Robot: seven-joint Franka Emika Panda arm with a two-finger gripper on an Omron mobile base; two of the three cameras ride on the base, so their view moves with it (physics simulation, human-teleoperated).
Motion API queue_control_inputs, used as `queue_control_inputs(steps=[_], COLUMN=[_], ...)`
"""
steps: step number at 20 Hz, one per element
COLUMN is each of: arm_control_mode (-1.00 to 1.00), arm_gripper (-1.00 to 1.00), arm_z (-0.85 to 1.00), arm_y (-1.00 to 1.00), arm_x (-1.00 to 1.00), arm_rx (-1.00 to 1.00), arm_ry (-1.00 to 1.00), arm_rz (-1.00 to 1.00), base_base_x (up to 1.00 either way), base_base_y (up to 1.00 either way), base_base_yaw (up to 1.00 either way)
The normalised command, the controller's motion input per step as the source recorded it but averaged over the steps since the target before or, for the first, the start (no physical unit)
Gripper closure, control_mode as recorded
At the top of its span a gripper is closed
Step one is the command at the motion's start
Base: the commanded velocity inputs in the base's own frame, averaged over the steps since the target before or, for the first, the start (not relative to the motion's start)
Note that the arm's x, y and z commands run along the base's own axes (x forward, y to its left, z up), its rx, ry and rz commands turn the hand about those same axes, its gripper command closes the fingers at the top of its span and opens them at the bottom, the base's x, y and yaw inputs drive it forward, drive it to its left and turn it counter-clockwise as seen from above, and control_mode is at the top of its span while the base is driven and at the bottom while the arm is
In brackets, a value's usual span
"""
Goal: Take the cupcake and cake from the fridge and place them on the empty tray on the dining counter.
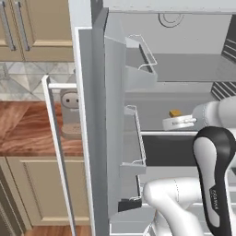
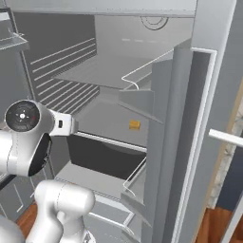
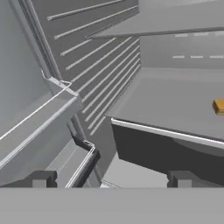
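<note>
The fridge (image 1: 92,115) stands with its doors open, grey shelves and door bins showing inside. The cake (image 1: 174,113) is a small orange-yellow block alone on the middle shelf, also seen as the cake (image 2: 135,125) and, at the right edge of the hand view, the cake (image 3: 219,106). My gripper (image 3: 111,180) is open with nothing between its fingertips. It hovers in front of the shelf edge, short of the cake and to its left. The cupcake, the tray and the dining counter are out of view.
The open fridge doors (image 2: 209,95) flank the arm on both sides, their wire-railed bins (image 1: 138,69) jutting inward. A dark drawer (image 2: 104,159) sits under the cake's shelf. A wooden worktop (image 1: 27,133) with beige cabinets lies to the left, behind the left door.
</note>
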Motion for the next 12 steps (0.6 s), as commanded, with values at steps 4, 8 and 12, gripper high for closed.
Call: queue_control_inputs(steps=[4,8,12], arm_control_mode=[1.00,1.00,1.00], arm_gripper=[-1.00,-1.00,-1.00], arm_z=[0.00,0.00,0.00], arm_y=[0.00,0.00,0.00], arm_x=[0.00,0.00,0.00], arm_rx=[0.00,0.00,0.00], arm_ry=[0.00,0.00,0.00], arm_rz=[0.00,0.00,0.00], base_base_x=[0.54,1.00,1.00], base_base_y=[-0.67,-0.18,-0.55], base_base_yaw=[-0.06,-0.06,-0.24])
